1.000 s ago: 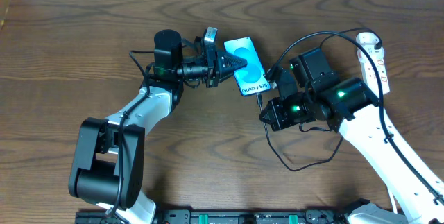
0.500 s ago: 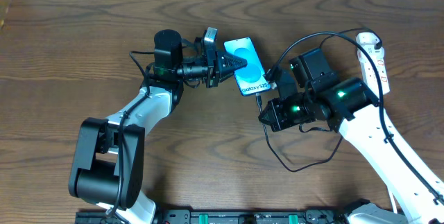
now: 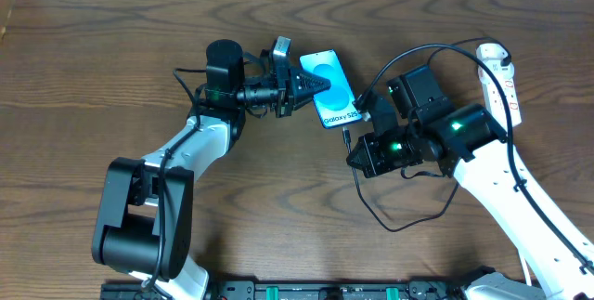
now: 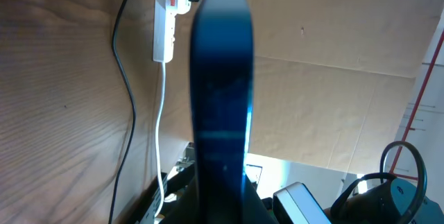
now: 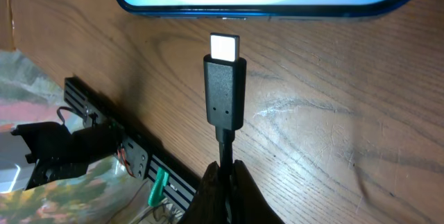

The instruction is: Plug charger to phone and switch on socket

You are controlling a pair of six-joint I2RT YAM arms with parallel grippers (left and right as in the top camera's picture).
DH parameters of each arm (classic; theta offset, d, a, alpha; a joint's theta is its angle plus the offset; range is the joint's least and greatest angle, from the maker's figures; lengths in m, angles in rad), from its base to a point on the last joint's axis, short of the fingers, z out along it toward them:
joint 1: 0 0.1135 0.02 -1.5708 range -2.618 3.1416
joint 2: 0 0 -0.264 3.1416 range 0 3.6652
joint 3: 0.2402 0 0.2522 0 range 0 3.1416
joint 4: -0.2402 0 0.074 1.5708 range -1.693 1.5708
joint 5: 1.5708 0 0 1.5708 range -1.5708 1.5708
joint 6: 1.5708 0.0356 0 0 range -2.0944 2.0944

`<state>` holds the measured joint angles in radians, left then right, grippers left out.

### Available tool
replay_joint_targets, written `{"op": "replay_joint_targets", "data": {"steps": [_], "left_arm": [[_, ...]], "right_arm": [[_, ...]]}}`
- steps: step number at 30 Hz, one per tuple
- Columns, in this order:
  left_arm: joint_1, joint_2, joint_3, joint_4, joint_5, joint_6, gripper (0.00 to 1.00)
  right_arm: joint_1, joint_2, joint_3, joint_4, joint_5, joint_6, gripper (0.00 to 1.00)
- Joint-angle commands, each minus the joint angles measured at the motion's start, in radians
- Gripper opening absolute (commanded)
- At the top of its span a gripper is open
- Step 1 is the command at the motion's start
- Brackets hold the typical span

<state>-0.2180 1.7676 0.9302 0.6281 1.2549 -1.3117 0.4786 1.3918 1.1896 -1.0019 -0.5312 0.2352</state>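
At upper centre of the overhead frame the phone (image 3: 336,100) is clamped at its left edge by the left gripper (image 3: 318,84), evidently to steady it against the push of insertion. The charger (image 5: 224,92) is pinched just behind its plug by the right gripper (image 5: 223,179), with the tip lined up near the port but not yet entered. The socket (image 3: 501,91) lies at upper right. "Galaxy S25" is read on the screen.

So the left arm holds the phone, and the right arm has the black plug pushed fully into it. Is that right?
Not quite. The left tool does hold the phone, but the plug is not in it. The right wrist view shows its tip just short of the phone's edge, with bare table between. The right tool grips the cable behind the plug.
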Motion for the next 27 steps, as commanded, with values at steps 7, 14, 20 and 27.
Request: {"op": "replay_joint_targets", "data": {"steps": [7,14,20,27], "left_arm": [[0.002,-0.006,0.026,0.010,0.047,0.021,0.07],[0.002,-0.006,0.026,0.010,0.048,0.043,0.08],[0.002,-0.006,0.026,0.010,0.047,0.043,0.07],[0.002,-0.006,0.026,0.010,0.047,0.005,0.07]], "right_arm": [[0.013,-0.011,0.000,-0.001,-0.021,0.012,0.01],[0.013,-0.011,-0.001,-0.001,-0.021,0.011,0.01],[0.013,-0.011,0.000,-0.004,-0.021,0.012,0.01],[0.013,-0.010,-0.001,-0.005,-0.022,0.012,0.01]]}}
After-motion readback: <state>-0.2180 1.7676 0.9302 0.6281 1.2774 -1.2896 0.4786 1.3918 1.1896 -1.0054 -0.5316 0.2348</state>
